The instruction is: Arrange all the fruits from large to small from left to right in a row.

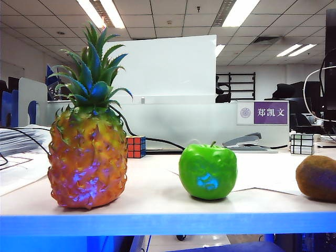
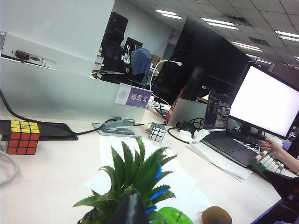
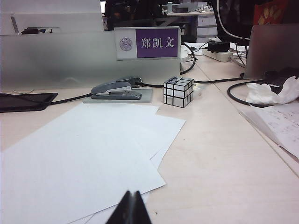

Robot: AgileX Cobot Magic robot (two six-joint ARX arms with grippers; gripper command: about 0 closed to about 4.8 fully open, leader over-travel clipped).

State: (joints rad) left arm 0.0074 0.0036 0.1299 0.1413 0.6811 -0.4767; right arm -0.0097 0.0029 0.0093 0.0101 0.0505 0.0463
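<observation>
Three fruits stand in a row on the pale table. The large orange-yellow pineapple (image 1: pixel 88 152) with a green crown is on the left, the glossy green apple (image 1: pixel 208 170) in the middle, and the brown kiwi (image 1: pixel 316 178) at the right edge. No gripper shows in the exterior view. In the left wrist view, my left gripper (image 2: pixel 132 196) hangs shut and empty just in front of the pineapple's crown (image 2: pixel 133 170), with the apple (image 2: pixel 170 217) and kiwi (image 2: pixel 216 215) beyond it. My right gripper (image 3: pixel 132 193) is shut and empty above white paper (image 3: pixel 79 154).
A coloured Rubik's cube (image 1: pixel 136 146) sits behind the pineapple and a mirror cube (image 1: pixel 302 143) at the back right. A grey stapler (image 1: pixel 244 142) lies by the partition. Cables, a tissue (image 3: pixel 273 91) and a laptop (image 2: pixel 224 126) crowd the right side.
</observation>
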